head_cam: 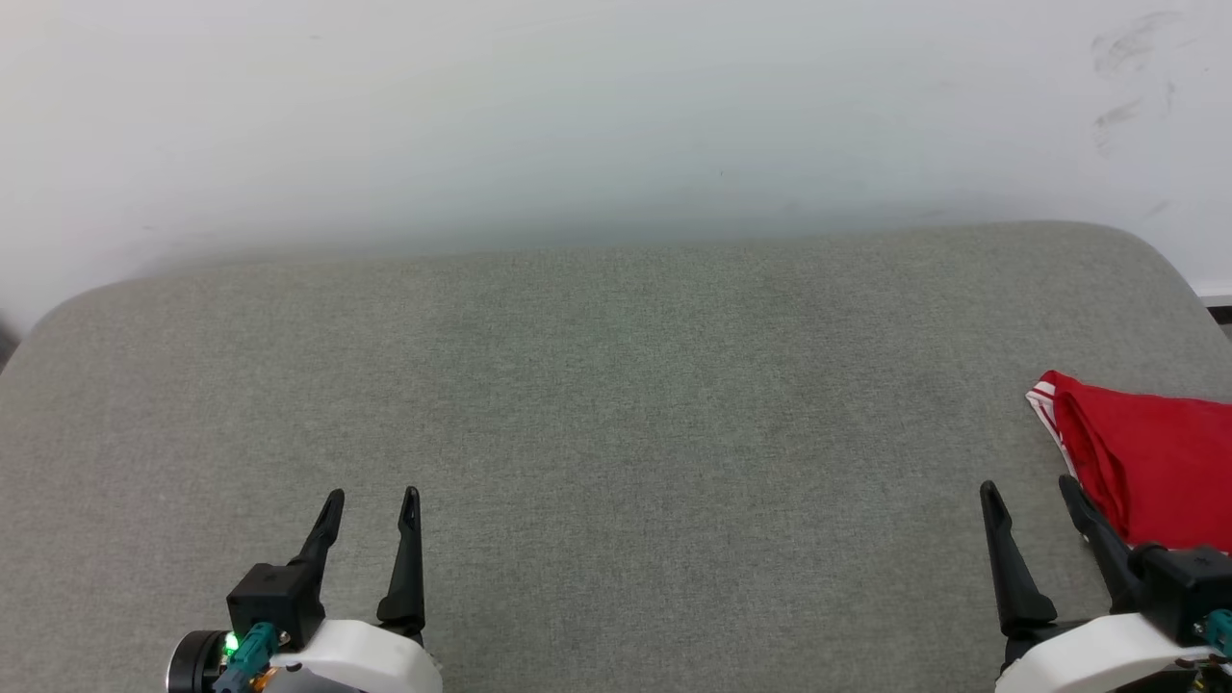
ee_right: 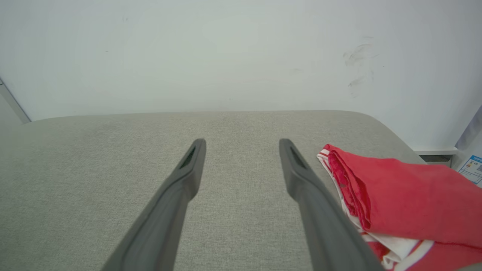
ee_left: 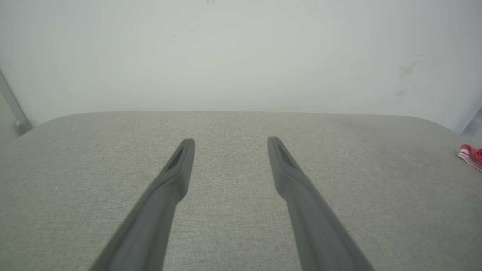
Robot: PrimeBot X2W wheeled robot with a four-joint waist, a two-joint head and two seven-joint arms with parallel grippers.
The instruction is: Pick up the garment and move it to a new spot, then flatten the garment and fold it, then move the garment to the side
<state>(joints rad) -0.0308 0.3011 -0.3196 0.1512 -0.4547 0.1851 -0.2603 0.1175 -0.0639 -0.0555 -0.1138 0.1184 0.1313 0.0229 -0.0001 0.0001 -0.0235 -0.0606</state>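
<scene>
I've got a wide grey fabric-covered surface [head_cam: 616,404] with rounded far corners, sitting right up against a plain white wall [head_cam: 539,106]. High on the wall's right side I'm seeing a few dark scuff marks [head_cam: 1126,58]. On the right wrist view, past the surface's right end, there's a low white ledge [ee_right: 433,151] and a printed label [ee_right: 472,169] with blue on it.

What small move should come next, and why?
Probably draw the right gripper back from the garment: it lies folded at the right side of the grey cushion, and this gripper and the left gripper are open and empty, so the job looks done.
</scene>
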